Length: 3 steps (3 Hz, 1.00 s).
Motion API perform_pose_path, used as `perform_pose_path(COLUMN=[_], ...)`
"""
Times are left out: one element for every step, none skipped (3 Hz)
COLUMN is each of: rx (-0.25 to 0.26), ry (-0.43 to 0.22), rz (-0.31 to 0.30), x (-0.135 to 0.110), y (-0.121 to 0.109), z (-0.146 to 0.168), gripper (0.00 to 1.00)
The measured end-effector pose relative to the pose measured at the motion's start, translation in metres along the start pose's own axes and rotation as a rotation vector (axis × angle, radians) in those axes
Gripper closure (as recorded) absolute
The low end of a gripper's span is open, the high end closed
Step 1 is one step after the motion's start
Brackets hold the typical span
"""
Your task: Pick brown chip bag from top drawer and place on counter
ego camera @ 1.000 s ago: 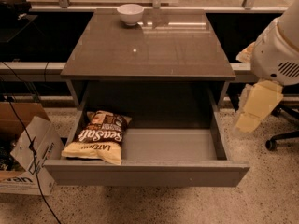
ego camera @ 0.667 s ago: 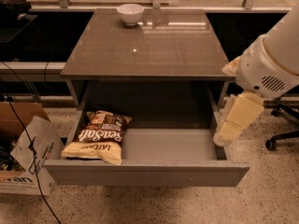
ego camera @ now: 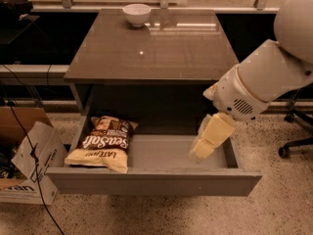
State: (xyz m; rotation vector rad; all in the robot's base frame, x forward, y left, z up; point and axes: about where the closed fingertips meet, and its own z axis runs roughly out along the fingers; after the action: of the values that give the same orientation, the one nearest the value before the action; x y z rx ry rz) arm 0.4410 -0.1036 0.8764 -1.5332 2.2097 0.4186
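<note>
The brown chip bag (ego camera: 104, 143) lies flat at the left end of the open top drawer (ego camera: 161, 153), dark brown part with white script toward the back, cream part toward the front. The counter (ego camera: 151, 45) is the glossy grey-brown cabinet top above it. My gripper (ego camera: 206, 141) hangs from the white arm (ego camera: 264, 82) over the right part of the drawer, well to the right of the bag and apart from it, and holds nothing.
A white bowl (ego camera: 136, 13) stands at the counter's back edge. A cardboard box (ego camera: 24, 155) with cables sits on the floor left of the drawer. An office chair base (ego camera: 296, 141) stands at the right on the speckled floor.
My arm and gripper have swung left, from outside the cabinet's right side to over the right part of the drawer. The bag has not moved.
</note>
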Motion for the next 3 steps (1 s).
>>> perform_pose_path(rx=[0.0,0.001,0.003], ry=[0.0,0.02,0.005], rz=[0.0,0.017,0.071], x=[0.0,-0.001,-0.007], y=[0.0,-0.001,-0.005], z=[0.0,0.009,0.033], gripper=[0.0,0.0,0.0])
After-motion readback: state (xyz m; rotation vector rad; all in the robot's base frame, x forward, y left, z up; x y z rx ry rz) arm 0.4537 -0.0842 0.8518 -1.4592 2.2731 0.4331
